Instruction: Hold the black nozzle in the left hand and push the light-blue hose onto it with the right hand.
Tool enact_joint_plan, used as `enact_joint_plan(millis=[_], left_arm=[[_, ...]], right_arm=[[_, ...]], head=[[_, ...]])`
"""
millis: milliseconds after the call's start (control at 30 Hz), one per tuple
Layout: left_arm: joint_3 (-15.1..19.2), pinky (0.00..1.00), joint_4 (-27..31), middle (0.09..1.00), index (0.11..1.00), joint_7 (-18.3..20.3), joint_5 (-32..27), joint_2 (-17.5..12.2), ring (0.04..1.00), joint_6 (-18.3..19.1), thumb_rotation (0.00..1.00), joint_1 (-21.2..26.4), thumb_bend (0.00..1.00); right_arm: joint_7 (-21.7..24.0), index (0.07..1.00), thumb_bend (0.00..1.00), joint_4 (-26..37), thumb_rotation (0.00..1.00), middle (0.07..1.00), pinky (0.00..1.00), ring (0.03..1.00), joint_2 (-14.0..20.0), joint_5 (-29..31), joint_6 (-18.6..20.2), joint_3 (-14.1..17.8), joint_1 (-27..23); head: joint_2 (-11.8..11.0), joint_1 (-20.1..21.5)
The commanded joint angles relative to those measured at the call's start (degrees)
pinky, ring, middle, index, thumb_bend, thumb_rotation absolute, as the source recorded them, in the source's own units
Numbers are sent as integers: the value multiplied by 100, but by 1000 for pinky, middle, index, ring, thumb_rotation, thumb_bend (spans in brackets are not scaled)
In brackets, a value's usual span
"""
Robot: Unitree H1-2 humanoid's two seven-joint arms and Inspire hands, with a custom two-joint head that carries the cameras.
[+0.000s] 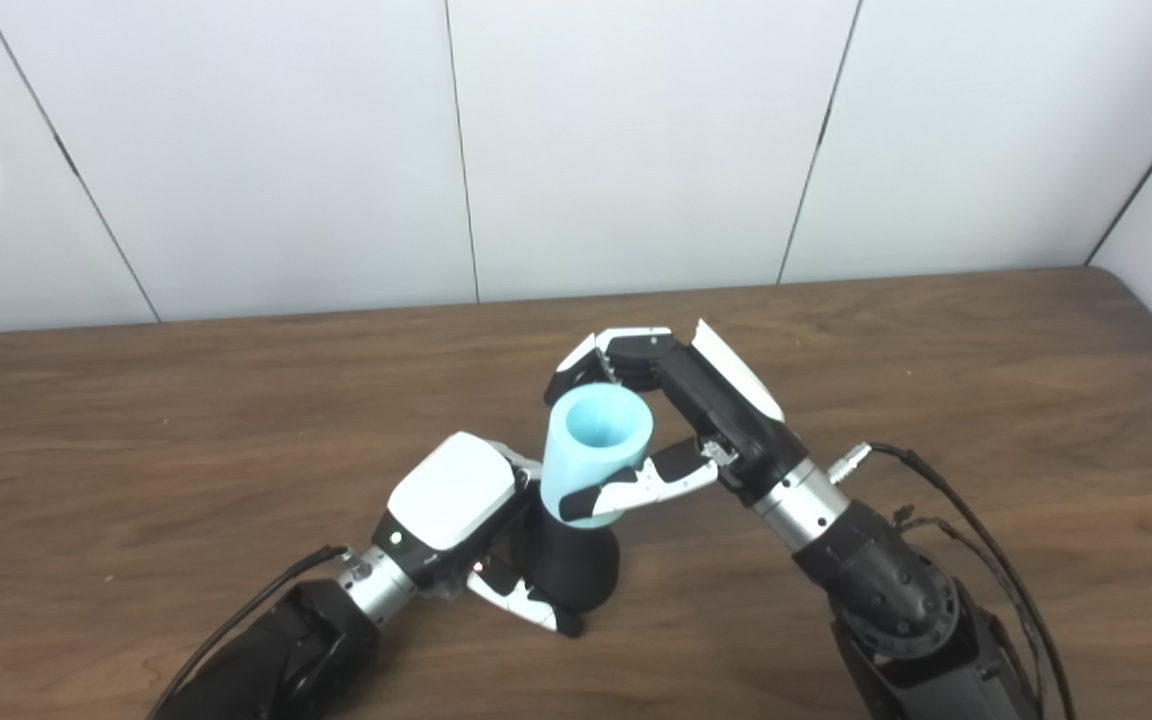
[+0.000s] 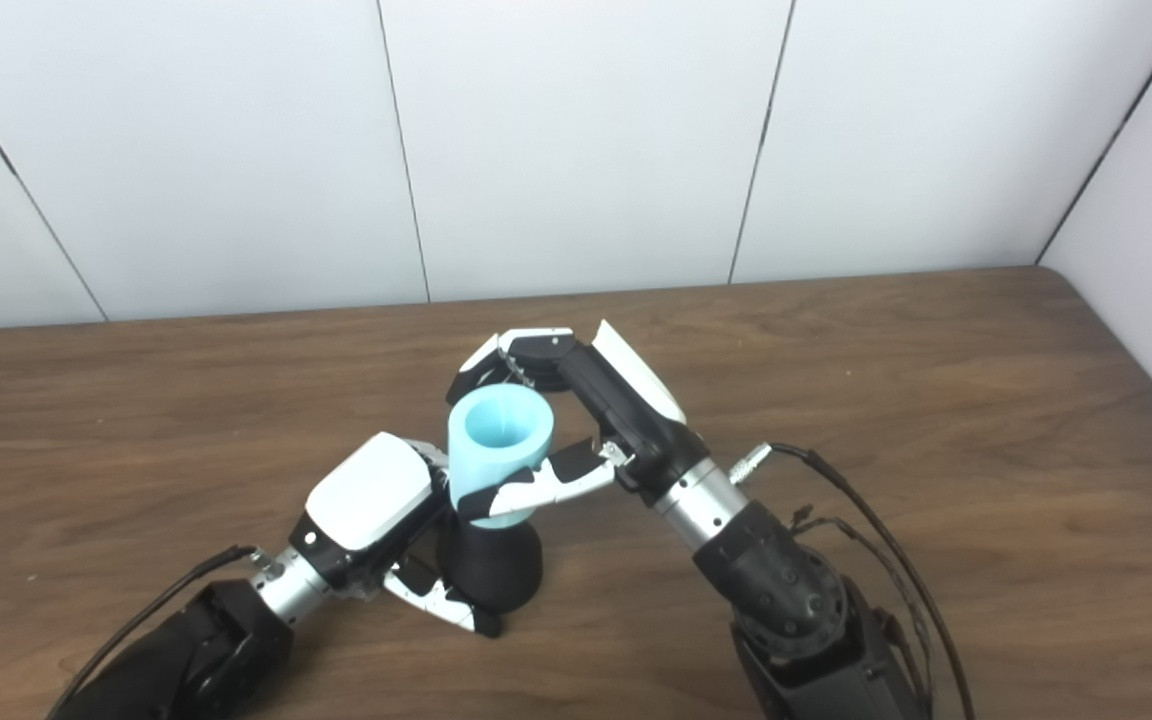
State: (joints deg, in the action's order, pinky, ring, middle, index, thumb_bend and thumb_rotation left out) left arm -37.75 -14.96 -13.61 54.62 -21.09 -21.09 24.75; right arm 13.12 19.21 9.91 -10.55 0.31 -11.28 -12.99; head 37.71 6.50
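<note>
Left hand (image 1: 456,500), white-backed, low over the desk (image 1: 136,420) near the middle of its front edge, its arm entering from the bottom left. Its fingers are wrapped round the nozzle (image 1: 576,570); the thumb crosses the nozzle's base on the near side, its tip touching or almost touching the wood.

Nozzle: matt black, flared at the bottom like a bell and narrowing upward. It stands roughly upright with its wide base at the desk surface; whether the base bears on the wood cannot be told. Its upper part is hidden inside the hose.

Hose (image 1: 596,445): a short, thick-walled tube of pale blue, smooth and opaque, round in section. It sits over the top of the nozzle, leaning slightly toward the desk's front edge. Its upper mouth is open and faces the cameras, showing a hollow bore of the same colour, in which nothing can be seen. The lower rim meets the black cone just above the left hand.

Right hand (image 1: 676,410): black with white panels, its arm entering from the bottom right. It grasps the hose, fingers curled round the far side near the upper rim, thumb laid across the near side low on the tube.

Desk: dark brown wood grain, set against a white panelled wall (image 1: 636,150) along its back edge.
</note>
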Motion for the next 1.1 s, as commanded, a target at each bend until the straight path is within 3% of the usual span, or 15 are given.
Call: enact_joint_plan(millis=[0, 733, 933, 1067], left_arm=[[-228, 415, -123, 454, 497, 489, 230, -28, 454, -7, 0, -256, 505], [-249, 424, 41, 459, 492, 636, 254, -53, 461, 67, 0, -339, 505], [-247, 434, 48, 466, 486, 624, 234, -63, 467, 68, 0, -341, 505], [-243, 433, 48, 463, 488, 573, 249, -76, 467, 57, 0, -346, 505]], right_arm=[[-56, 519, 516, -35, 0, 473, 298, 407, -33, -45, -268, -18, -109], [-105, 502, 519, -908, 0, 475, 325, 417, -113, -259, -1223, -98, -355], [-57, 510, 517, -1034, 0, 481, 315, 413, -110, -276, -1279, -110, -387], [2, 512, 517, -918, 0, 482, 307, 411, -77, -390, -988, -126, -343]], head=[[2, -8], [49, -28], [50, -28], [54, -18]])
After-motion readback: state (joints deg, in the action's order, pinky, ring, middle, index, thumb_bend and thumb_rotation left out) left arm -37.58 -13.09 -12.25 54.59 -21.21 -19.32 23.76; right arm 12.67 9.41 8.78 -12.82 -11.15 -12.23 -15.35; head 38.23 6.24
